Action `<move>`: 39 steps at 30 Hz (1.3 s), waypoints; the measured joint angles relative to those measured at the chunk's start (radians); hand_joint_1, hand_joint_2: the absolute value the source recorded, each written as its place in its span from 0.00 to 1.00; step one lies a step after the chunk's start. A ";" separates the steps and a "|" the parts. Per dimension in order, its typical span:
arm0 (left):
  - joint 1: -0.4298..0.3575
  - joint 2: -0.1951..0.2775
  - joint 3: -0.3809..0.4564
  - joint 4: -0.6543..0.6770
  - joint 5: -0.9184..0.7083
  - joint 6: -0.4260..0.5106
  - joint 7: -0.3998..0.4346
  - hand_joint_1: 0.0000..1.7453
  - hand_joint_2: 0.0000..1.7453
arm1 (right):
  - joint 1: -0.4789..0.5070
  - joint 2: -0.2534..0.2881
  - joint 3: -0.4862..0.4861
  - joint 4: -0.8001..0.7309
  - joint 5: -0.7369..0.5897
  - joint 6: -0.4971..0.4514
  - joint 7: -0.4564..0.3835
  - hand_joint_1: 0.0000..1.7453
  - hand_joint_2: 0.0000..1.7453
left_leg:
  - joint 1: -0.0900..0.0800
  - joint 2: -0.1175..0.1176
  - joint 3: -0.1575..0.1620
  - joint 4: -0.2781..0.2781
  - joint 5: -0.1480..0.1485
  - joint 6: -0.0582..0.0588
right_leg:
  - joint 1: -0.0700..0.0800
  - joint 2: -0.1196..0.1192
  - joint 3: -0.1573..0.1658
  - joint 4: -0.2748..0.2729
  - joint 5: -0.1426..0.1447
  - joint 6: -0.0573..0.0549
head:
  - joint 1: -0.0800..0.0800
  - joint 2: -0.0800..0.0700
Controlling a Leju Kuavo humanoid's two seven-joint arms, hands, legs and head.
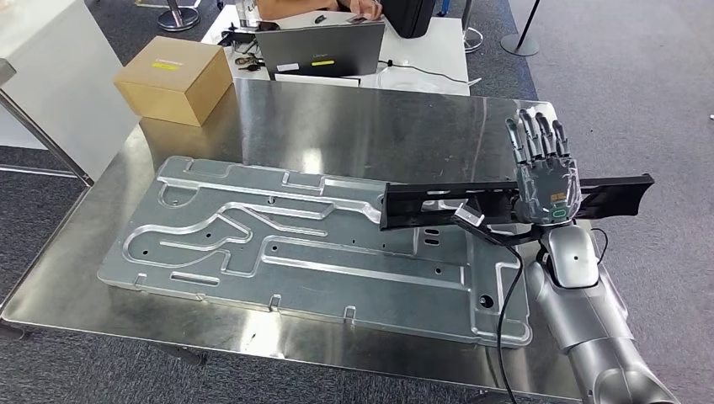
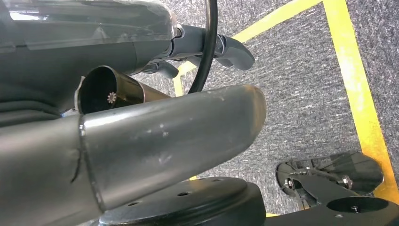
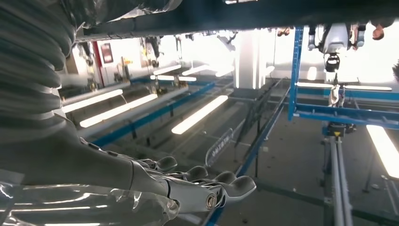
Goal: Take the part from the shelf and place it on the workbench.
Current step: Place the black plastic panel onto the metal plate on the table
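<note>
Steel workbench [image 1: 354, 126] on grey carpet, bearing stamped plate [image 1: 295, 244] and cardboard box [image 1: 174, 77]; right hand [image 1: 547, 181], fingers straight, supports black part [image 1: 438, 204]; right wrist view adds ceiling lights; left hand's state indeterminable.

The room is evenly bright, lit from overhead; the steel desk [image 1: 354, 126] throws back soft white glare patches, one near its middle, and a blurred reflection of the cardboard box [image 1: 174, 77]; shadows are faint and short; the head view is sharp; the right wrist view is blown out around the ceiling strip lights [image 3: 200, 114]; the left wrist view is well lit, its near surfaces fairly sharp.
</note>
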 joint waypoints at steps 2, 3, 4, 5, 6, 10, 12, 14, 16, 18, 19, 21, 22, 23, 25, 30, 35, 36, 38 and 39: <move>0.000 0.001 -0.003 0.000 0.000 0.001 0.004 0.00 0.00 | 0.000 0.000 -0.001 0.003 -0.001 0.004 -0.010 0.00 1.00 | 0.000 0.000 0.001 0.000 0.000 0.000 | 0.000 0.000 0.001 0.000 0.000 0.000 | 0.000 0.000; 0.000 0.002 -0.005 0.000 0.000 0.000 0.006 0.00 0.00 | 0.000 0.000 -0.001 0.005 0.005 0.007 -0.016 0.00 1.00 | 0.000 0.000 0.001 0.000 0.000 0.000 | 0.000 0.000 0.001 0.000 0.000 0.000 | 0.000 0.000; 0.000 0.002 -0.007 0.000 0.000 0.000 0.008 0.00 0.00 | 0.000 0.000 -0.001 0.006 0.010 0.008 -0.022 0.00 1.00 | 0.000 0.000 0.001 0.000 0.000 0.000 | 0.000 0.000 0.002 0.000 0.000 0.000 | 0.000 0.000; 0.000 0.002 -0.009 0.000 0.000 0.000 0.009 0.00 0.00 | 0.000 0.001 -0.001 0.008 0.013 0.005 -0.025 0.00 1.00 | 0.000 0.000 0.002 0.000 0.000 0.000 | 0.000 0.000 0.002 0.000 0.000 0.000 | 0.000 0.000; 0.000 0.003 -0.013 0.000 0.000 -0.001 0.011 0.00 0.00 | 0.000 0.002 0.000 0.010 0.019 0.004 -0.027 0.00 1.00 | 0.000 0.000 0.002 0.000 0.000 0.000 | 0.000 0.000 0.003 0.000 0.000 0.000 | 0.000 0.000; 0.000 0.003 -0.027 0.000 0.000 -0.002 0.012 0.00 0.00 | -0.004 0.010 0.020 0.035 0.058 0.004 -0.028 0.00 1.00 | 0.000 0.001 0.005 0.000 -0.002 -0.002 | 0.000 0.002 0.007 0.000 -0.001 0.000 | 0.000 0.000; 0.000 0.004 -0.032 0.000 0.000 -0.003 0.012 0.00 0.00 | -0.013 0.018 0.030 0.052 0.060 -0.002 -0.028 0.00 1.00 | 0.001 0.002 0.006 -0.001 -0.004 -0.002 | 0.001 0.003 0.010 0.000 -0.002 0.000 | 0.000 0.000; 0.000 0.005 -0.038 0.000 0.000 -0.004 0.012 0.00 0.00 | -0.022 0.025 0.039 0.065 0.065 -0.001 -0.027 0.00 1.00 | 0.001 0.003 0.009 -0.001 -0.005 -0.002 | 0.001 0.005 0.013 -0.001 -0.002 0.000 | 0.000 0.000; 0.000 0.006 -0.043 0.000 0.000 -0.004 0.012 0.00 0.00 | -0.029 0.030 0.045 0.074 0.067 0.003 -0.028 0.00 1.00 | 0.001 0.004 0.010 -0.001 -0.005 -0.002 | 0.001 0.005 0.014 -0.001 -0.002 0.000 | 0.000 0.000; 0.000 0.006 -0.046 0.000 0.000 -0.004 0.012 0.00 0.00 | -0.036 0.037 0.052 0.083 0.067 0.012 -0.029 0.00 1.00 | 0.001 0.004 0.011 -0.001 -0.005 -0.002 | 0.001 0.006 0.015 -0.001 -0.002 0.000 | 0.000 0.000; 0.000 0.006 -0.048 0.000 0.001 -0.004 0.012 0.00 0.00 | -0.039 0.041 0.056 0.086 0.067 0.015 -0.029 0.00 1.00 | 0.001 0.004 0.012 -0.001 -0.005 -0.002 | 0.001 0.006 0.016 -0.001 -0.002 0.000 | 0.000 0.000; 0.000 0.007 -0.048 0.000 0.002 -0.004 0.014 0.00 0.00 | -0.044 0.048 0.062 0.093 0.067 0.020 -0.031 0.00 1.00 | 0.001 0.004 0.012 -0.001 -0.005 -0.003 | 0.001 0.006 0.016 0.000 -0.002 0.000 | 0.000 0.000; 0.000 0.007 -0.049 0.000 0.002 -0.004 0.015 0.00 0.00 | -0.045 0.052 0.064 0.096 0.066 0.021 -0.031 0.00 1.00 | 0.001 0.004 0.012 -0.001 -0.005 -0.003 | 0.001 0.006 0.016 0.000 -0.002 0.000 | 0.000 0.000; 0.000 0.007 -0.049 0.000 0.003 -0.004 0.017 0.00 0.00 | -0.044 0.054 0.066 0.101 0.066 0.024 -0.031 0.00 1.00 | 0.001 0.004 0.013 -0.001 -0.005 -0.003 | 0.001 0.005 0.016 0.000 -0.002 0.000 | 0.000 0.000; 0.001 0.007 -0.049 0.001 0.003 -0.005 0.021 0.00 0.00 | -0.037 0.060 0.070 0.112 0.064 0.024 -0.032 0.00 1.00 | 0.001 0.004 0.012 -0.001 -0.005 -0.003 | 0.001 0.005 0.016 0.000 -0.002 -0.001 | 0.000 0.000; 0.003 0.011 -0.059 0.004 0.001 -0.010 0.032 0.00 0.00 | -0.031 0.071 0.084 0.141 0.048 0.022 -0.038 0.00 1.00 | 0.001 0.003 0.009 -0.001 -0.004 -0.002 | 0.001 0.004 0.013 0.001 -0.002 -0.001 | 0.000 0.000; 0.002 0.020 -0.074 0.005 0.000 -0.008 0.019 0.00 0.00 | -0.108 0.093 0.104 0.169 0.052 0.068 -0.039 0.00 1.00 | 0.001 0.003 0.009 0.000 -0.003 -0.002 | 0.001 0.004 0.009 0.001 -0.002 -0.001 | 0.000 0.000; 0.002 0.021 -0.074 0.005 0.001 -0.007 0.015 0.00 0.00 | -0.120 0.098 0.110 0.175 0.053 0.070 -0.039 0.00 1.00 | 0.001 0.003 0.010 0.000 -0.003 -0.002 | 0.001 0.004 0.009 0.001 -0.002 -0.001 | 0.000 0.000; 0.002 0.023 -0.075 0.005 0.001 -0.005 0.009 0.00 0.00 | -0.138 0.109 0.120 0.184 0.054 0.069 -0.039 0.00 1.00 | 0.001 0.003 0.009 0.000 -0.003 -0.003 | 0.001 0.004 0.009 0.001 -0.002 -0.001 | 0.000 0.000; 0.002 0.024 -0.076 0.005 0.001 -0.005 0.008 0.00 0.00 | -0.144 0.114 0.125 0.187 0.055 0.068 -0.039 0.00 1.00 | 0.001 0.002 0.009 0.000 -0.003 -0.003 | 0.001 0.003 0.009 0.001 -0.003 -0.001 | 0.000 0.000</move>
